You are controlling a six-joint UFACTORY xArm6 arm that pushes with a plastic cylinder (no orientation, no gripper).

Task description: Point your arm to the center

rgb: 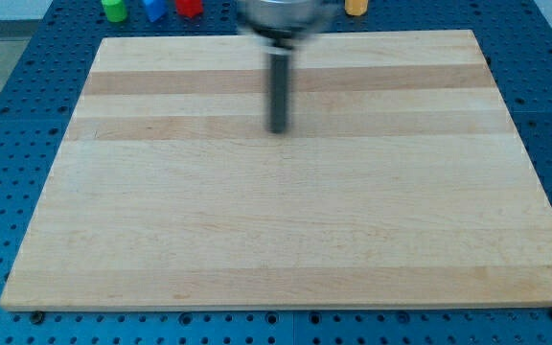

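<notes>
My dark rod hangs down from the view's top and its tip (pixel 278 130) rests on the wooden board (pixel 286 240), in the board's upper middle part, slightly left of centre. The rod looks blurred. No block lies on the board. A green block (pixel 114 10), a blue block (pixel 154 9) and a red block (pixel 190 7) sit off the board at the view's top left, far from my tip. A yellow block (pixel 356 7) sits off the board at the view's top, right of the rod.
The board lies on a blue perforated table (pixel 8 144) that shows around all its edges. The arm's mount (pixel 281 19) shows blurred at the view's top.
</notes>
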